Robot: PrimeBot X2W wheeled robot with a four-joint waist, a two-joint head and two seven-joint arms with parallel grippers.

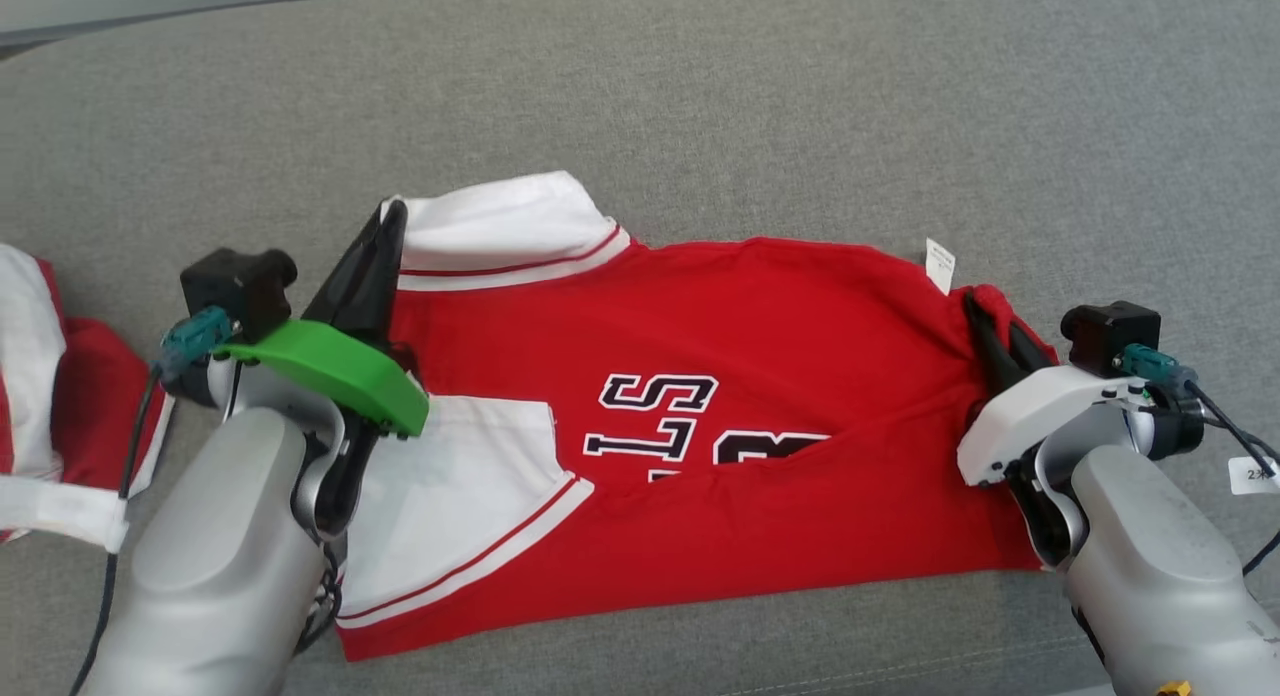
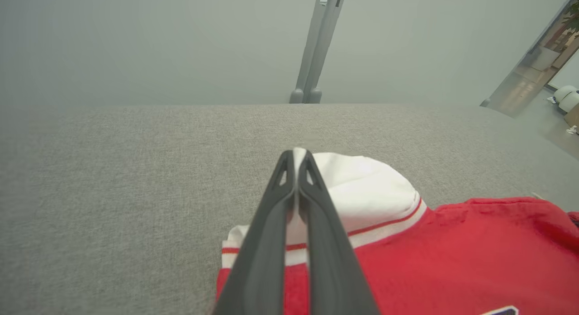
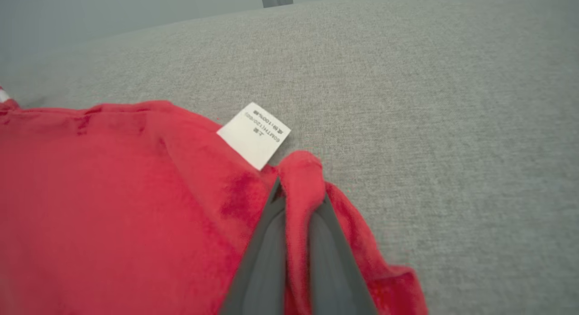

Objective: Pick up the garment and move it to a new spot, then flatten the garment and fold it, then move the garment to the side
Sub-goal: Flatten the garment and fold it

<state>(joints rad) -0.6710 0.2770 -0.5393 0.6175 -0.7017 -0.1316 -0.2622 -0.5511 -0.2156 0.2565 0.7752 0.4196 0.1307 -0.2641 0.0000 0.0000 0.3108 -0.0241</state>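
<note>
The soft red knit garment [image 1: 760, 336] lay half-folded on the coarse grey woven worktop [image 1: 700, 96], the left tool [image 1: 392, 221] pinching its white sleeve [image 1: 500, 226], the right tool [image 1: 975, 306] clamping a bunched red corner [image 3: 301, 170].

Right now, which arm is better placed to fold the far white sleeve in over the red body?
Left. The left gripper is shut on the white sleeve; the right gripper is clamped on the red corner by the label, at the opposite end.
</note>
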